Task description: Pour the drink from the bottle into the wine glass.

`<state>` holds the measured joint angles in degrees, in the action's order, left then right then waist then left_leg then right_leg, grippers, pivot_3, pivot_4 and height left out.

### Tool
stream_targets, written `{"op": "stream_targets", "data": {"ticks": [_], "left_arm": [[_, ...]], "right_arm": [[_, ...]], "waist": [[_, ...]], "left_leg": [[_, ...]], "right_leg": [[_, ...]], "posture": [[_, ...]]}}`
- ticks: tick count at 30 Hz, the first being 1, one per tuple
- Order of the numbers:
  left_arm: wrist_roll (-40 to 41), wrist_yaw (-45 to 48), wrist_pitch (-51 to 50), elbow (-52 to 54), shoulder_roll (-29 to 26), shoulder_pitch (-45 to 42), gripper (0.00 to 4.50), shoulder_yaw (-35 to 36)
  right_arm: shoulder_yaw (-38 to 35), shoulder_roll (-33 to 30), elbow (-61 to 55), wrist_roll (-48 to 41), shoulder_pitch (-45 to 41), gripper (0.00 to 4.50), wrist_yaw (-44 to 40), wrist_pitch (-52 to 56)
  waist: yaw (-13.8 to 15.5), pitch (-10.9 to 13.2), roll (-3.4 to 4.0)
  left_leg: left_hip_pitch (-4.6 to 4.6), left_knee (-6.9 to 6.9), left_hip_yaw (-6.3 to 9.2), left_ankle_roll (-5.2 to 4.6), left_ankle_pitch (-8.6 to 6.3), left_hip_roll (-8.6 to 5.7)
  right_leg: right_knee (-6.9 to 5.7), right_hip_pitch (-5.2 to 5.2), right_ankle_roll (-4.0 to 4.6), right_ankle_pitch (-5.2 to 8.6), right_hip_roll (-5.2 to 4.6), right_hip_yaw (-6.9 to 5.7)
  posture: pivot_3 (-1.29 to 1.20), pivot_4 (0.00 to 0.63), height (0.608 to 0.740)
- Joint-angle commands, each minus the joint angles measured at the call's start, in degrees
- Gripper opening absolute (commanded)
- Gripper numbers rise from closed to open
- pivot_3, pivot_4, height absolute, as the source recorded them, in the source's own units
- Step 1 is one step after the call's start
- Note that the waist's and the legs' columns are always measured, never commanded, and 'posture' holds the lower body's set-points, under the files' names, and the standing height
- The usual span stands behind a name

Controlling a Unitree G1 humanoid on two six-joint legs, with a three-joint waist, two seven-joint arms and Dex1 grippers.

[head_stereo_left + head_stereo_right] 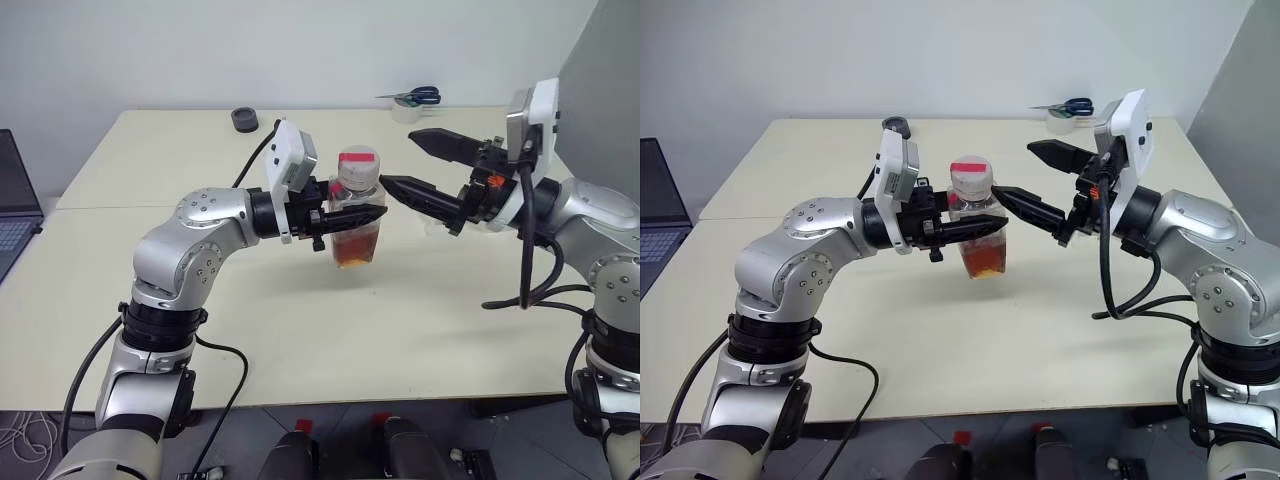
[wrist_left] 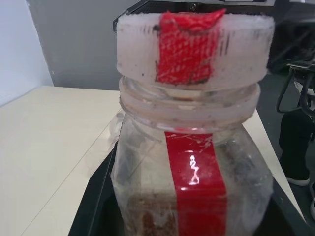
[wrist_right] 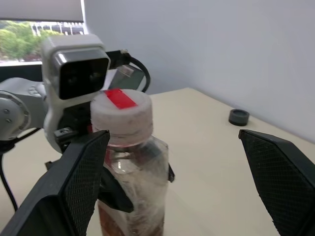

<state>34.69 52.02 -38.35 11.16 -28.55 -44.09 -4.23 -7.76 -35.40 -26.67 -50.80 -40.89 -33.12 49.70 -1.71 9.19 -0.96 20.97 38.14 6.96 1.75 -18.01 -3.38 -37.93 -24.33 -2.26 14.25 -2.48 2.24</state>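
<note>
Gripping the bottle (image 1: 357, 215) by its body, the left hand (image 1: 352, 214) holds it upright above the middle of the cream tabletop (image 1: 300, 330), fingers clamped on either side. The drink (image 1: 353, 248), amber-brown, fills only the lower part of the bottle. The white cap (image 1: 358, 165) with its red patch sits on the neck. The right hand (image 1: 420, 165) stands level with the cap on the bottle's right, its two black fingers spread wide, the nearer fingertip just beside the bottle's shoulder; contact cannot be told.

Head views: a dark round object (image 1: 244, 120) lies at the far edge of the tabletop, scissors with blue handles (image 1: 420, 96) rest on a clear tape roll (image 1: 405, 110) at the far right, and a laptop (image 1: 15, 205) sits off the left edge.

Left wrist view: the red label strip (image 2: 196, 184) runs down the bottle's face, and the cap's ribbed rim (image 2: 194, 46) is seen close.

Right wrist view: the right hand's textured pads (image 3: 83, 182) flank the capped bottle, with the left wrist's camera housing (image 3: 76, 73) behind it.
</note>
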Motion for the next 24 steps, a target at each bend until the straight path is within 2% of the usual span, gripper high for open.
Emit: {"op": "stream_targets", "data": {"ticks": [1,5,10,21,24], "left_arm": [[0.60,-0.01,1.16,2.28,0.06,-0.71,1.78,1.52],[0.51,0.00,1.27,2.13,0.04,-0.75,1.78,1.50],[0.56,0.03,1.15,2.59,0.06,-0.62,1.78,1.30],[1.08,-0.55,0.24,4.57,-0.38,0.45,1.78,1.60],[1.11,-0.63,0.18,4.68,-0.44,0.54,1.78,1.64]], "right_arm": [[-1.75,0.23,-1.88,-5.75,-1.30,4.47,-1.24,1.41],[-0.64,1.71,-2.01,-9.89,-2.49,4.47,-0.27,2.69],[3.00,5.63,0.23,-5.83,-4.95,4.47,1.04,-0.25],[5.73,7.59,3.50,-0.48,-5.01,4.47,-1.91,-4.10],[5.51,7.97,3.69,-0.50,-5.25,3.90,-2.14,-4.15]], "waist": [[0.00,0.00,0.00],[-0.01,0.00,0.00],[0.00,0.00,0.00],[0.01,0.00,0.00],[0.02,0.00,0.00]], "left_leg": [[0.00,0.00,0.00,0.00,0.00,0.00],[0.00,0.00,0.00,0.00,0.00,0.00],[-0.01,0.00,0.01,0.00,0.00,0.01],[0.00,0.01,0.00,0.00,0.00,0.00],[0.00,0.01,0.01,0.00,0.00,0.00]], "right_leg": [[0.00,0.00,0.00,0.00,0.00,-0.01],[0.00,0.00,0.00,0.00,0.00,-0.01],[-0.01,0.00,0.00,0.00,0.00,-0.01],[0.00,0.00,0.00,0.00,-0.01,0.00],[0.00,-0.01,0.00,0.00,-0.01,-0.01]], "posture": [[0.00,0.150,0.740],[0.00,0.150,0.740],[0.00,0.150,0.740],[0.00,0.150,0.740],[0.00,0.150,0.740]]}}
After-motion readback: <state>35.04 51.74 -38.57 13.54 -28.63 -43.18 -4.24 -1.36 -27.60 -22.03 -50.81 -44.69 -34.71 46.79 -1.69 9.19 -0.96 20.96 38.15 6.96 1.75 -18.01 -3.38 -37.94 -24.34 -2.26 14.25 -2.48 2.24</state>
